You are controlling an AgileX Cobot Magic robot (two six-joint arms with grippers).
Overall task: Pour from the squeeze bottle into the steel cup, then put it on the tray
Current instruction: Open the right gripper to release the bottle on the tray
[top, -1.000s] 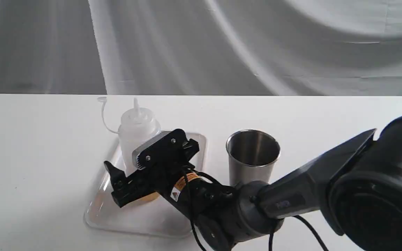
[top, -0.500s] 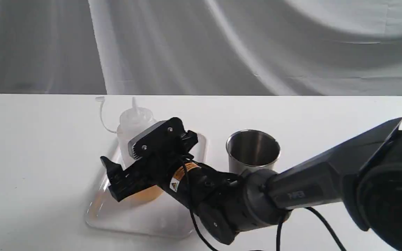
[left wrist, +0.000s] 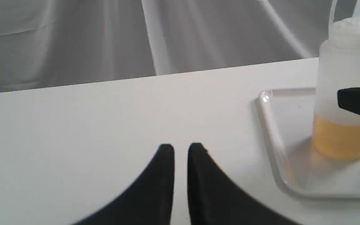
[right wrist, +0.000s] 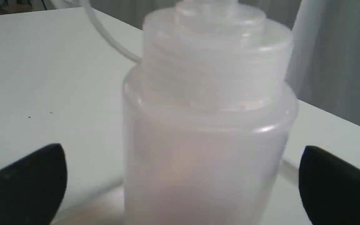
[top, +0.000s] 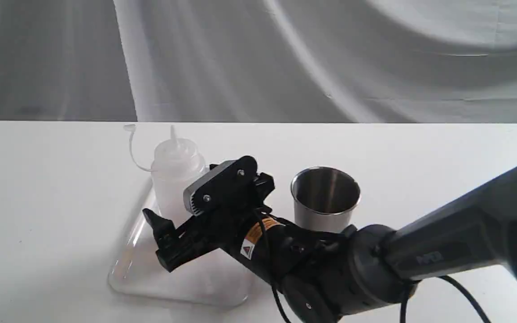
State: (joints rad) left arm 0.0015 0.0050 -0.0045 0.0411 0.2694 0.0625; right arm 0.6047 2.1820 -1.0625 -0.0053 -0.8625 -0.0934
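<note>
The squeeze bottle (top: pixel 175 175) stands upright on the tray (top: pixel 195 287), amber liquid low in it, its cap strap curling off to the left. My right gripper (top: pixel 171 211) is open around the bottle's lower body; in the right wrist view the bottle (right wrist: pixel 208 125) fills the middle, and the black fingers (right wrist: pixel 27 184) stand clear of it on both sides. The steel cup (top: pixel 325 202) is on the table just right of the tray. My left gripper (left wrist: pixel 181 150) hovers shut over bare table, left of the tray (left wrist: pixel 273 131) and bottle (left wrist: pixel 345 93).
The right arm (top: pixel 442 255) stretches in from the lower right, passing in front of the cup's base. A grey cloth backdrop (top: pixel 258 58) hangs behind the white table's far edge.
The right gripper has slid back to the right and nearer the camera, away from the bottle. The bottle stays upright on the tray. The cup has not moved.
</note>
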